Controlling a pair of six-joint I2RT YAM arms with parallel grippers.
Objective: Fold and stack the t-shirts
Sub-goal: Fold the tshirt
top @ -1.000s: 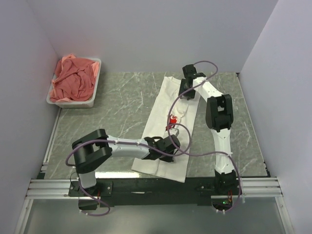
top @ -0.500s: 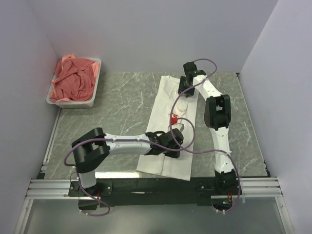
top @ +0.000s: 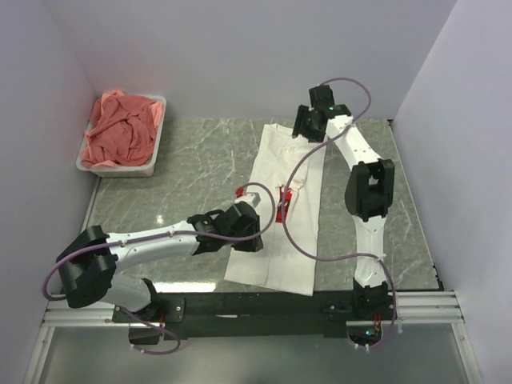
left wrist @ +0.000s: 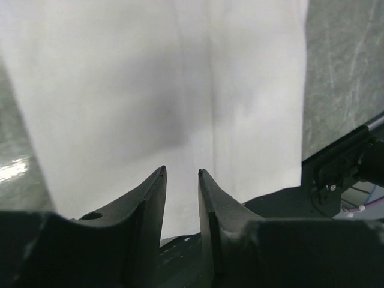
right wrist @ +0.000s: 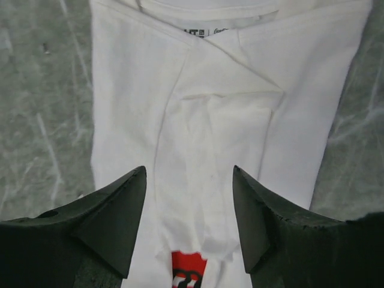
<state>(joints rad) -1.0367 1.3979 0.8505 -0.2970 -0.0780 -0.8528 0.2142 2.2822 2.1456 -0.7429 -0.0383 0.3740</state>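
- My left claw [left wrist: 180,174] hovers over the lower part of the white cotton t-shirt [top: 272,268]. Its jaws are only a sliver apart, with nothing between them.
- My right claw [right wrist: 189,171] hangs above the collar end. Its jaws are spread wide and it is empty too.
- The shirt lies on the grey-green marbled table [top: 184,176] as a long narrow strip. The sides are folded in, the collar is at the far end and the hem near my bases.
- A bit of the red rectangular chest print [right wrist: 189,264] peeks out at the middle seam.
- The salmon-pink t-shirts [top: 120,132] sit heaped in the white plastic tub [top: 120,170], well apart at the far left.
- As I read it, the lengthwise folds are done and the crosswise fold comes next.
- To do it cleanly, I'd open my left claw wider and take both corners of one end, pinching every layer.
- I'd lift low, carry both corners evenly to the other end and line up the edges.
- The purple cable [top: 292,232] hangs above the cloth and could drag the fold.
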